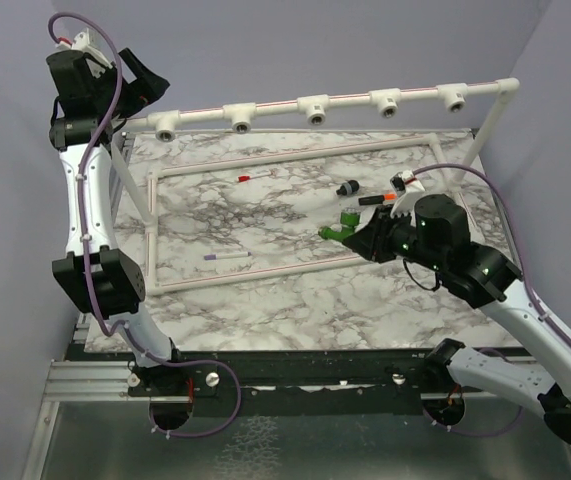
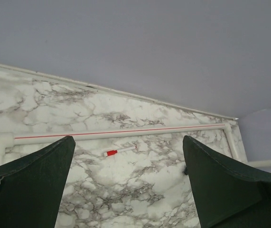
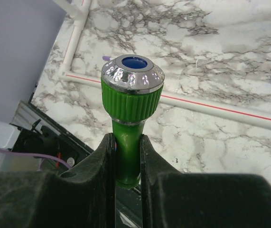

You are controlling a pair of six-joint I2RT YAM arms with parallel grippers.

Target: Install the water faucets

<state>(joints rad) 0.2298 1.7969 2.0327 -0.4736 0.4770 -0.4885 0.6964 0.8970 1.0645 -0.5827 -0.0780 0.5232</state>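
Right pincer [image 3: 126,156] clenches the green faucet [image 3: 132,90] by its slim stem, ribbed collar just above; likely light, stiff, slippery plastic; left pincer [image 2: 126,185] stands released.

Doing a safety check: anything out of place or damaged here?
Nothing looks damaged or spilled. Besides two small dark parts, a red-tipped pen and a purple pen lie loose on the table inside the pipe frame, odd among plumbing parts.

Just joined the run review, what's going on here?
The right gripper has its jaws shut on a green faucet, held over the marble table. The left gripper is raised at the far left, jaws open and empty. The five sockets on the white pipe frame look empty, so no faucet is installed yet.
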